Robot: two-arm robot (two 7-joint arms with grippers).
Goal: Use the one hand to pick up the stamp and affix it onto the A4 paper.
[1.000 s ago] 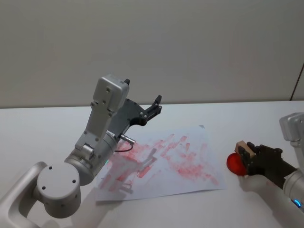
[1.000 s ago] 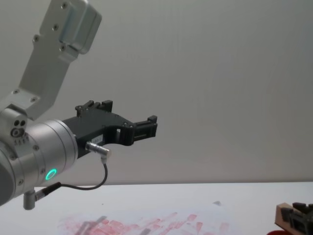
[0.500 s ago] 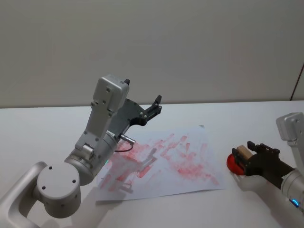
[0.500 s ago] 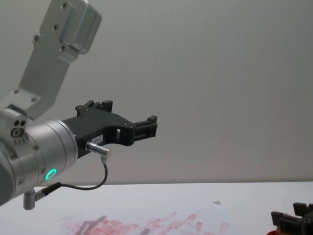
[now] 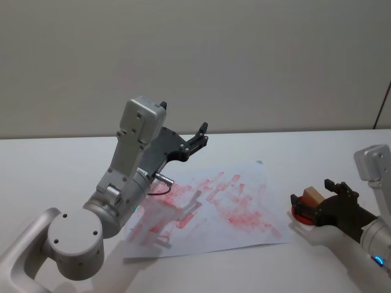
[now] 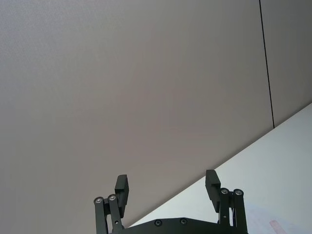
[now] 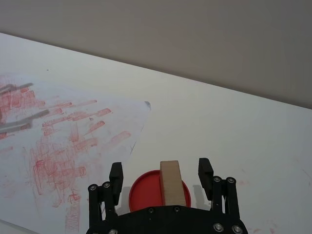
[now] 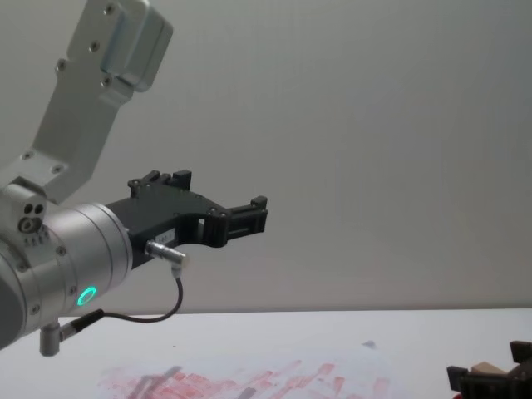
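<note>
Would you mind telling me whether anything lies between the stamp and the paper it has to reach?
Nothing visible does. The stamp sits on a red pad between the open fingers of the right gripper, and only bare table separates it from the paper. The left gripper is raised over the paper's far side, not in the path.

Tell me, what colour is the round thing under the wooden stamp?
Red: the round pad, clearest in the right wrist view.

Right gripper [image 7: 161,174] low, fingers [image 7: 116,175] apart
</note>
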